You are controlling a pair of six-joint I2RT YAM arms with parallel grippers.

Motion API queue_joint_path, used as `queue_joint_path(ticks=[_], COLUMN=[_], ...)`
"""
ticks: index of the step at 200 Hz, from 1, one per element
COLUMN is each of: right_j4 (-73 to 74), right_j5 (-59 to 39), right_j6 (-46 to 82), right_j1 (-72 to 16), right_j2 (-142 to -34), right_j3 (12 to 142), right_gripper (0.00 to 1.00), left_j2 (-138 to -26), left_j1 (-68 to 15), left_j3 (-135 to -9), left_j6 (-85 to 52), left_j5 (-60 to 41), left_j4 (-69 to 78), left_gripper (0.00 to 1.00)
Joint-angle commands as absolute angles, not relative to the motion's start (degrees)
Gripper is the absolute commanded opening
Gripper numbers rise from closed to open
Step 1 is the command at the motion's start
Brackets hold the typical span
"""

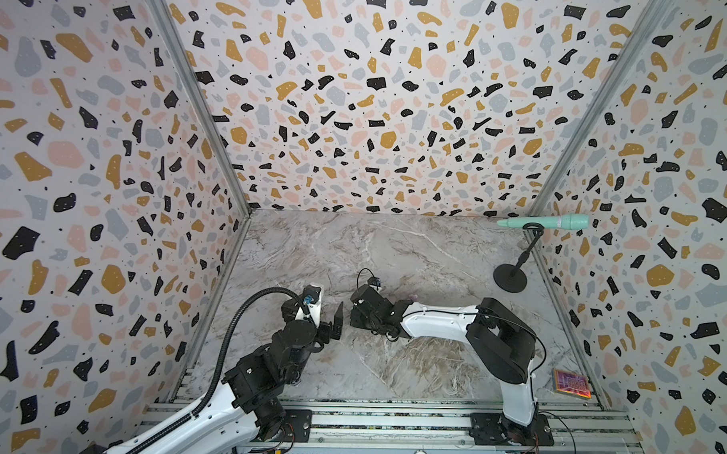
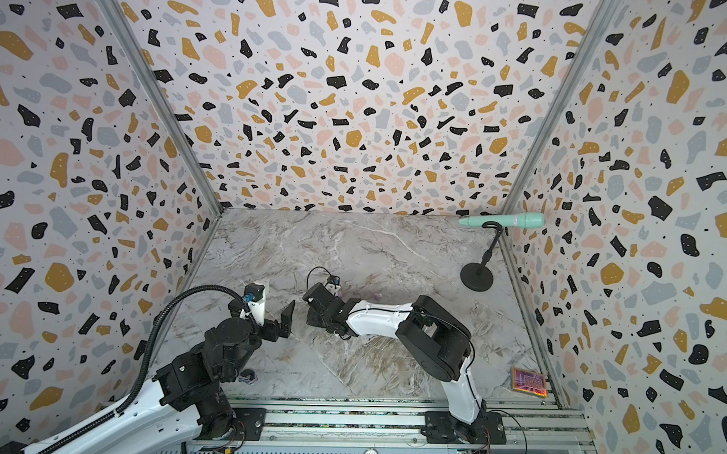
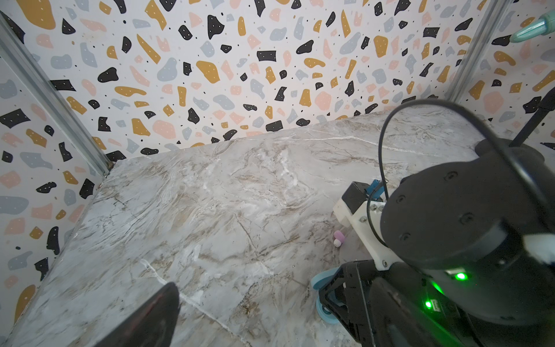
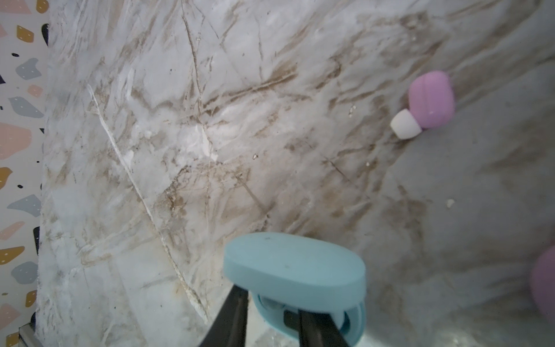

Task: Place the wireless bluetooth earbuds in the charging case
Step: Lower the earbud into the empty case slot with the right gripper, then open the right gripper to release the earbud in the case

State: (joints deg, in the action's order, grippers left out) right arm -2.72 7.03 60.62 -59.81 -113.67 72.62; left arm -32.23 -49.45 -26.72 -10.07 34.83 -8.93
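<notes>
Blue charging case (image 4: 295,267), lid raised, lies closest to the right wrist camera. One end of it sits between the two black fingers (image 4: 232,318) of my right gripper (image 4: 270,303). These jaws stand narrowly apart, one finger against the case's outer edge and the other across its open mouth. I cannot tell whether they press the case or merely flank it. A rounded form shows inside the case's lower half, but I cannot tell whether it is an earbud or an empty socket.

One pink earbud (image 4: 429,99), white tip toward the case, lies on the marble tabletop (image 4: 180,135). It is ahead of my right fingertips and off to one side, apart from the case and from both fingers. A second pink shape (image 4: 545,279) at the frame's edge is too blurred to identify.

My left gripper (image 1: 317,316) hangs just beside the right one in both top views, not touching it. Its jaws are spread fully apart and hold nothing.
</notes>
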Motion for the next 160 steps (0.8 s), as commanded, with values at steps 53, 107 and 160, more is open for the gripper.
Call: queue_joint_path(ticks=[53, 107, 160], right_j4=[-3.1, -2.8, -2.6], right_j5=[6.4, 6.5, 6.2], right_j6=[60.8, 60.1, 59.9], right_j1=[-60.3, -60.5, -60.7], right_j2=[-110.7, -108.1, -104.8], right_j3=[74.8, 74.5, 73.7], right_gripper=[0.35, 0.38, 0.42], left_j2=[-32.7, -33.3, -33.8], left_j1=[-49.0, -49.0, -48.8], left_j3=[-27.3, -27.5, -27.5], left_j6=[-9.8, -9.7, -9.6], left_j5=[34.6, 34.5, 34.7], left_j4=[-7.5, -7.6, -7.5], left_gripper=[1.00, 1.00, 1.00])
